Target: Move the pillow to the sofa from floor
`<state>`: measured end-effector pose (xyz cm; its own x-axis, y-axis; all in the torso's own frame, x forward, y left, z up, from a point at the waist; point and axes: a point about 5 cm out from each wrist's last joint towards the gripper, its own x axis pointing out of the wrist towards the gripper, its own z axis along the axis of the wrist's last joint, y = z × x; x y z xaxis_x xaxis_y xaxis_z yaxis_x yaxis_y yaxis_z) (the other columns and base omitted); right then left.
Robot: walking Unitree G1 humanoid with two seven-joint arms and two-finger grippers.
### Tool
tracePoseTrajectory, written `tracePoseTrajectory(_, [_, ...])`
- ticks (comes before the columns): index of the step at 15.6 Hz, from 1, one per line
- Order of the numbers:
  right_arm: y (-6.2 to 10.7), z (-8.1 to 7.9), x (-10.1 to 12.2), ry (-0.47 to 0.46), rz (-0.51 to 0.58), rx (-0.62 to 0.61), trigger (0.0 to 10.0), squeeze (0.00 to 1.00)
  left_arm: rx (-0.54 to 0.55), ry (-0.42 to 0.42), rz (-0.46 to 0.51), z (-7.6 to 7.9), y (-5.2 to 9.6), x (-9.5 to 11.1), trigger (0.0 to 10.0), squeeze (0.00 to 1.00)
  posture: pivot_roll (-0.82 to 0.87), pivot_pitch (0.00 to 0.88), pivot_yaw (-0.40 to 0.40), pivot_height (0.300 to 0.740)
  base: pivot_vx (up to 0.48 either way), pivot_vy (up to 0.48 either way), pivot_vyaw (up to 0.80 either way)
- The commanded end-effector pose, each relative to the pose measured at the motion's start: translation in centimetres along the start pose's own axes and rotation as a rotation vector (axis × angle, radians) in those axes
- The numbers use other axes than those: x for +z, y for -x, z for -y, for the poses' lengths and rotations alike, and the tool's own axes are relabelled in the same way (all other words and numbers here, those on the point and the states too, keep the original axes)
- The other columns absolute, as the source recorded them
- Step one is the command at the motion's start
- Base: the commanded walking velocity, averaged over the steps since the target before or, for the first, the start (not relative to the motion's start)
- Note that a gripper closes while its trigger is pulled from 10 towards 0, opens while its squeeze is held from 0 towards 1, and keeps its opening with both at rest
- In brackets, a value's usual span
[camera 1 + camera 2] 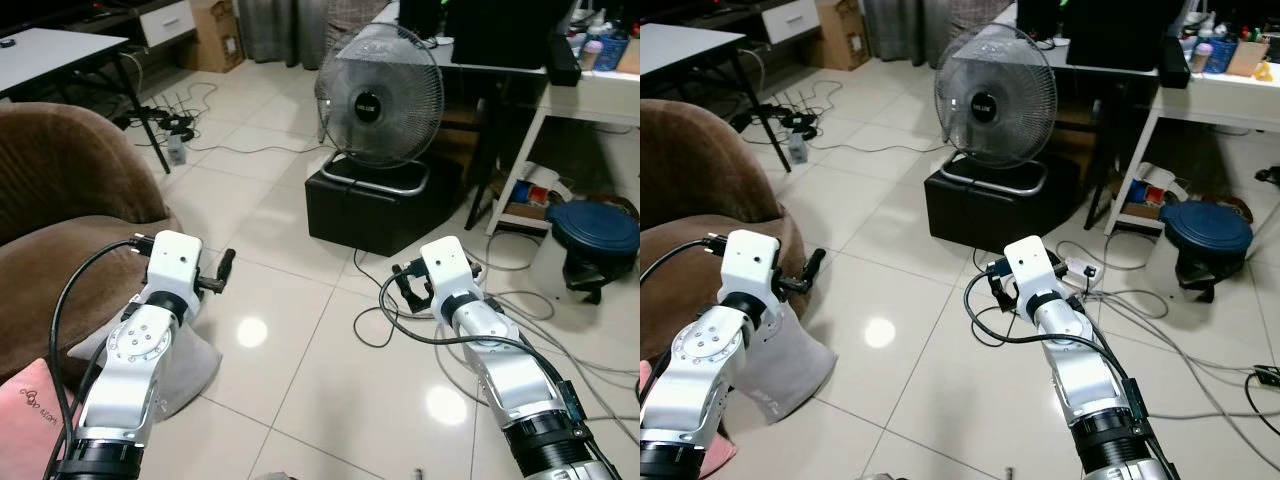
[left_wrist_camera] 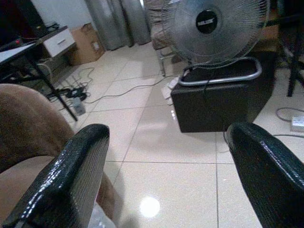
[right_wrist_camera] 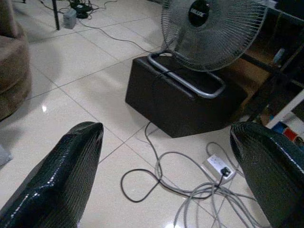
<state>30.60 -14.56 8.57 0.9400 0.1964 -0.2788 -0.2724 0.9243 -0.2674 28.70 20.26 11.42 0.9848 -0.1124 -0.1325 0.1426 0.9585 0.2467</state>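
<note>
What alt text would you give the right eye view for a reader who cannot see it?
Two silver robot arms reach over a glossy tiled floor, the left gripper open above a grey pillow lying beside a brown sofa. The right gripper hangs open over loose cables. Ahead, a fan stands on a black box.

Grey pillow point(image 1: 780, 375) on floor sits partly hidden behind left arm, w/ upper corner out of sight. Brown sofa point(image 1: 60, 190) cut off at frame's left edge. Pink item point(image 1: 30, 420) at bottom-left corner too cropped to identify.
</note>
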Motion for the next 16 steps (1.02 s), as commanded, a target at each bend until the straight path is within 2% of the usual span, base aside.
tracePoseTrajectory(1, [-0.14,-0.5,0.21,-0.042,-0.006,0.03,10.0,0.0,-0.002,-0.013,0.022,-0.15,-0.07,0.67,10.0,0.0,0.02,0.0,0.069,0.74,0.0,0.337,0.0])
tracePoseTrajectory(3, [-0.13,-0.87,0.29,-0.098,0.005,0.068,10.0,0.0,-0.007,-0.014,0.021,0.0,-0.05,0.63,10.0,0.0,0.02,0.0,0.069,0.74,0.0,0.337,0.0])
tracePoseTrajectory(6, [-0.28,-0.95,0.15,-0.091,0.01,0.071,10.0,0.0,-0.004,-0.015,0.014,-0.18,-0.02,0.45,10.0,0.0,0.02,0.0,0.069,0.74,0.0,0.337,0.0])
tracePoseTrajectory(12, [-0.61,-0.55,0.15,-0.143,0.003,0.06,10.0,0.0,0.009,-0.015,0.017,-0.5,-0.31,0.66,10.0,0.0,0.03,0.0,0.067,0.74,0.0,0.341,0.0])
tracePoseTrajectory(14, [-0.69,-0.43,0.34,-0.165,0.015,0.054,10.0,0.0,0.024,-0.013,0.035,-0.57,-0.61,1.06,10.0,0.0,0.02,0.0,0.071,0.74,0.0,0.0,0.0])
tracePoseTrajectory(16, [-0.68,-0.44,0.29,-0.145,0.012,0.067,10.0,0.0,0.028,-0.034,0.033,-0.59,-0.82,1.22,10.0,0.0,0.02,0.0,0.071,0.74,0.0,-0.48,0.0])
